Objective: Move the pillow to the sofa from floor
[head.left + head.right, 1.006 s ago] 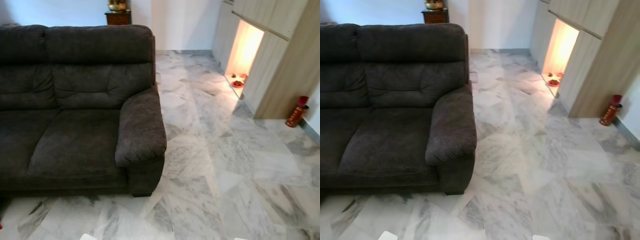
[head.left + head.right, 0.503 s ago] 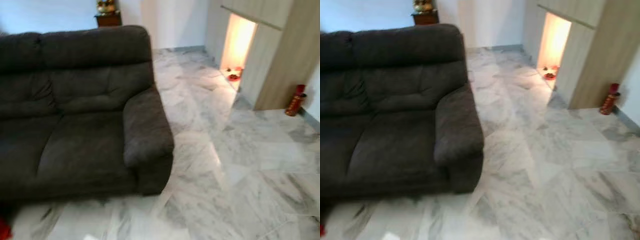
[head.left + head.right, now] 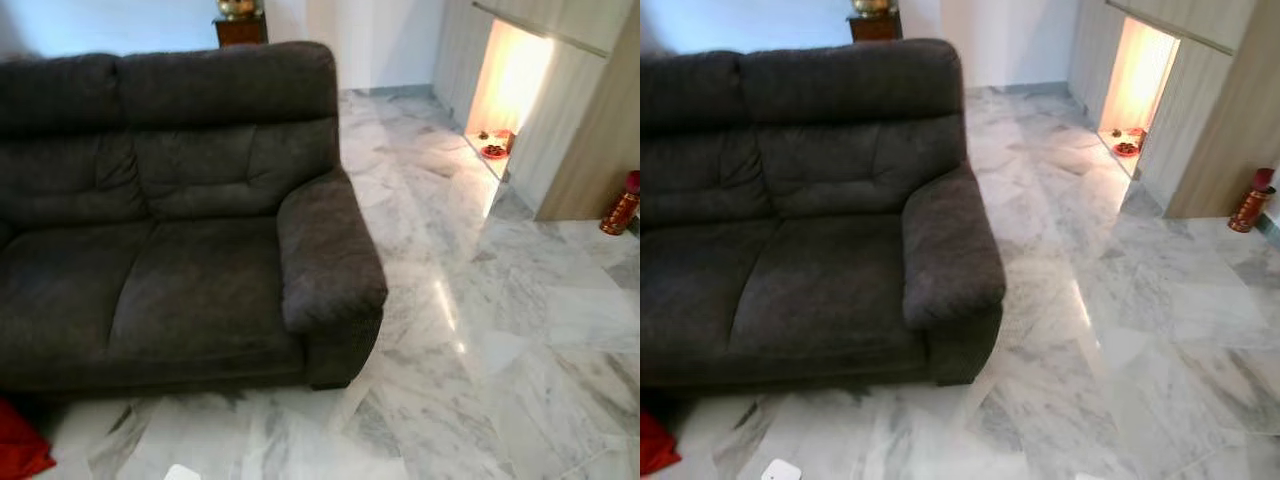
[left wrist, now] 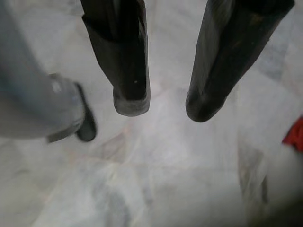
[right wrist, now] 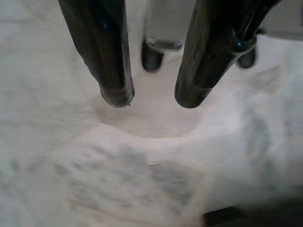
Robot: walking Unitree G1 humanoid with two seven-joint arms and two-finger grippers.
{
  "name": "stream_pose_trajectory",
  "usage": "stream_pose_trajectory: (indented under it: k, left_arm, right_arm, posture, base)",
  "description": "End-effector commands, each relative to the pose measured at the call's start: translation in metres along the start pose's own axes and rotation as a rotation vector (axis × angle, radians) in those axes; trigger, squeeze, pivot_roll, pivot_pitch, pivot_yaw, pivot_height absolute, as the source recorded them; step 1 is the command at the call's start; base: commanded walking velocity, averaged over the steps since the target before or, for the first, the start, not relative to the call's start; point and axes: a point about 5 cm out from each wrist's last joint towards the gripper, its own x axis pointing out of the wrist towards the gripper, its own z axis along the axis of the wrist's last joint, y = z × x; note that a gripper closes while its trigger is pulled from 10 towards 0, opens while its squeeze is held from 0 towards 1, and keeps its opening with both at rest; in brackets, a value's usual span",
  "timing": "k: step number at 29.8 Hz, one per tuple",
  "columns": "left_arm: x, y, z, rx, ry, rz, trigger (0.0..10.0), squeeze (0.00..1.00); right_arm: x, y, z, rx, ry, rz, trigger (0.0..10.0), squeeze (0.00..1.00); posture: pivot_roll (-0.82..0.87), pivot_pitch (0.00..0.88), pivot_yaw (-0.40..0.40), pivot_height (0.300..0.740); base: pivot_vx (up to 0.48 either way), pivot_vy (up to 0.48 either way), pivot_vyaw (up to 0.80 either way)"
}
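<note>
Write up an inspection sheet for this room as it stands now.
Surface: grey-veined marble floor, glossy.
Job's things: red pillow on the floor at the left front corner of the dark sofa; seat cushions bare.
Clutter: red canister by the wooden cabinet.
Grippers: left end effector and right end effector open, hanging over the floor, holding nothing.
Cables: nothing seen.
Surroundings: lit niche, small dark side table behind the sofa.

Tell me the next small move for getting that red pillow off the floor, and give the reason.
Probably keep turning left and step toward the red pillow, which lies on the marble floor at the frame's lower left corner, in front of the sofa and mostly cut off. Both grippers, left and right, hang open over bare floor, holding nothing, so the pillow likely needs centring before any reach.
</note>
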Motion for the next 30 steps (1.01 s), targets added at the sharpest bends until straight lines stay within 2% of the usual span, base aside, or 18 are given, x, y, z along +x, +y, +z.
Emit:
stream_pose_trajectory:
  k: [1, 5, 30]
  left_arm:
    - [-0.0012, 0.0002, -0.0062, -0.013, 0.025, 0.001, 10.0, 0.00]
    - [-0.0010, 0.0003, -0.0054, -0.013, 0.023, 0.000, 10.0, 0.00]
    - [-0.0002, 0.0021, -0.0011, -0.019, 0.010, -0.003, 10.0, 0.00]
  right_arm:
    - [-0.0005, -0.0053, -0.0018, 0.001, 0.004, -0.015, 10.0, 0.00]
    - [-0.0007, -0.0057, -0.0031, 0.070, 0.010, -0.005, 10.0, 0.00]
    - [-0.0001, 0.0026, -0.0015, 0.033, 0.012, 0.043, 10.0, 0.00]
  posture:
    - [-0.03, 0.026, 0.069, 0.740]
    - [-0.03, 0.024, 0.070, 0.740]
    - [-0.03, 0.007, 0.068, 0.740]
  base:
    - [0.000, 0.345, 0.80]
    - [0.000, 0.344, 0.32]
    - [0.000, 0.341, 0.00]
